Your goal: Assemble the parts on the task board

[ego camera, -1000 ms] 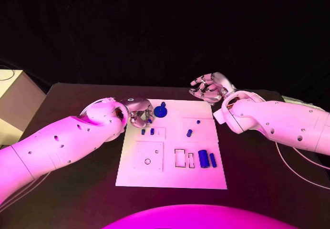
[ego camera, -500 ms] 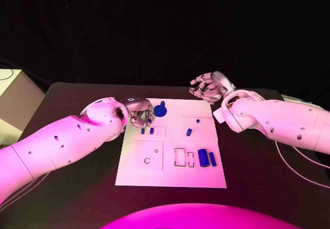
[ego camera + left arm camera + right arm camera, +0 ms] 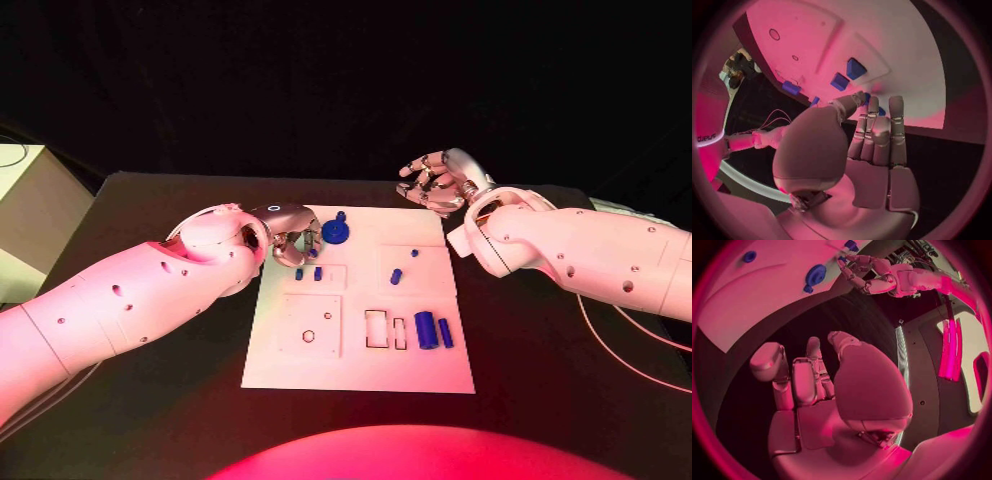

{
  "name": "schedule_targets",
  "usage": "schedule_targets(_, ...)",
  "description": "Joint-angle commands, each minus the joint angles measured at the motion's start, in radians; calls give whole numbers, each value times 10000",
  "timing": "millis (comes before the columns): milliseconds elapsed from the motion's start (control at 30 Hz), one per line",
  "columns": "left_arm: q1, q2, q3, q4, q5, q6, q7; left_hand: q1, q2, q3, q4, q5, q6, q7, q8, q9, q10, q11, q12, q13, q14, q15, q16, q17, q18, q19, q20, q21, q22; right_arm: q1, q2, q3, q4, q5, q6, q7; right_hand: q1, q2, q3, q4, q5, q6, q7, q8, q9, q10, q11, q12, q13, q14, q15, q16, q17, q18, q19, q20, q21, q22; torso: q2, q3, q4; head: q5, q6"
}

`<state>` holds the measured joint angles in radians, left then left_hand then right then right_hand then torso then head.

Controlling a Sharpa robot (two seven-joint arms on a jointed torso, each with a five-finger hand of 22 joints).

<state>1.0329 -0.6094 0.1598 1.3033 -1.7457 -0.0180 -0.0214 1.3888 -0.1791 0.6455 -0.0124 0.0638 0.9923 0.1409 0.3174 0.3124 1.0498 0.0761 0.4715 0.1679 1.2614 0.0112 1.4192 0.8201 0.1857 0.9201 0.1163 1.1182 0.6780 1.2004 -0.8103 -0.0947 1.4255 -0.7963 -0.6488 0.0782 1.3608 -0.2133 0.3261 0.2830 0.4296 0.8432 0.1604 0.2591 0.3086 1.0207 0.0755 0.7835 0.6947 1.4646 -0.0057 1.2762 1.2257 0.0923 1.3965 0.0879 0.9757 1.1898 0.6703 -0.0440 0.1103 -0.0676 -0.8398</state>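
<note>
The black table carries the white task board in its middle, with blue parts on it: a round disc near the far edge, a cylinder and small pegs. The left hand hangs over the board's far left corner, fingers curled, and I cannot tell whether it holds anything. The right hand hovers beyond the board's far right corner, half open, holding nothing.

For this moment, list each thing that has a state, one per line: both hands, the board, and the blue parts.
left hand: fingers curled over the board's far left corner; whether it holds a part cannot be told
right hand: fingers curled, holding nothing, off the board's far edge
task board: flat on the table
round blue part: lying near the board's far edge
two small blue parts: standing beside the left hand
blue cylinder: lying on the board's right side
</note>
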Motion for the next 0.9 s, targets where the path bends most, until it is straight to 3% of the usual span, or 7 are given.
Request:
schedule_targets(33, -28, -11, -21, 7, -53, 94, -8, -11, 27, -67, 10, -4, -159, 32, -141, -57, -203, 31, 145, 88, -126, 32, 27, -79, -14, -49, -7, -43, -21, -6, -5, 2, 5, -263, 64, 80, -69, -33, 59, 6, 64, 57, -16, 67, 11, -17, -55, -41, -25, -3, -48, -56, -5, 187, 66, 8, -65, -27, 1, -6, 2, -1, 0)
schedule_targets(433, -29, -28, -20, 35, 10, 55, -29, -126, -119, -88, 126, -4, -555, 25, -495, -186, -622, 77, 492, 331, -261, 86, 37, -224, -10, -86, 48, -96, -56, -7, -1, 2, -6, -290, 31, 106, -82, -48, 65, 5, 64, 53, -14, 68, 11, -31, -53, -48, -35, -26, -46, -116, -68, 203, 38, 8, -165, -89, 3, 6, -1, 11, -8)
schedule_targets(900, -31, -68, -17, 82, 21, -27, -136, -181, -246, -149, 205, 8, -766, -59, -678, -257, -772, 55, 827, 547, -189, 77, 125, -46, -5, -60, 52, -149, -100, -8, -10, 1, -7, -287, 22, 94, -91, -61, 79, 1, 65, 49, -13, 70, 12, -44, -51, -53, -47, -36, -43, -136, -83, 207, 30, 9, -195, -106, 3, 3, 2, 11, -20)
